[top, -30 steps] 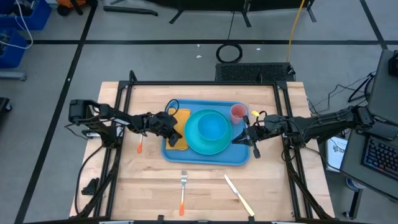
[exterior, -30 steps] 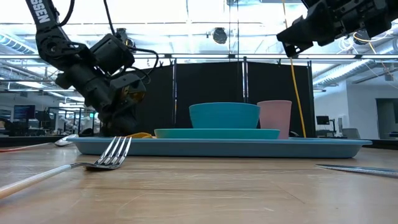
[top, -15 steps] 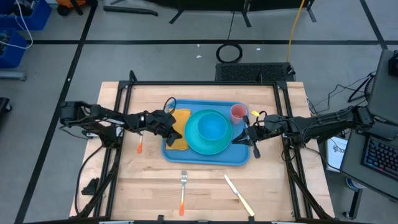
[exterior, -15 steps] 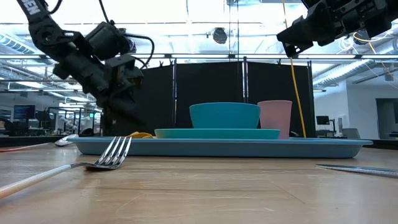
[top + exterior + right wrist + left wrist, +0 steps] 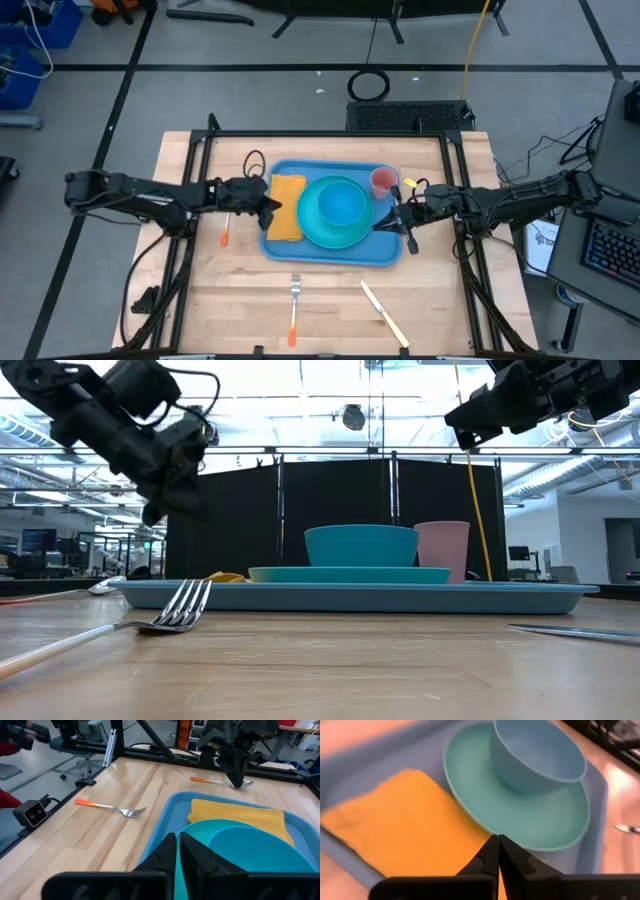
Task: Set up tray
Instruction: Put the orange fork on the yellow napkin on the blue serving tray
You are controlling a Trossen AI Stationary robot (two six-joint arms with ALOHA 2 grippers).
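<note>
The light-blue tray lies in the middle of the table. On it, an orange napkin lies flat on the left part, beside a teal plate with a teal bowl on it. A pink cup stands at the far right corner. My left gripper is shut and hangs clear above the tray's left edge, with the napkin below it. My right gripper is shut and hovers high over the tray's right part.
A fork with an orange handle and a knife lie on the wood near the table's near edge. A spoon with an orange handle lies left of the tray. Bare wood shows on either side of the tray.
My left gripper has lifted off the orange napkin and drawn back up and toward the table's left, its arm stretching out that way. The napkin stays flat on the tray and now shows whole.
</note>
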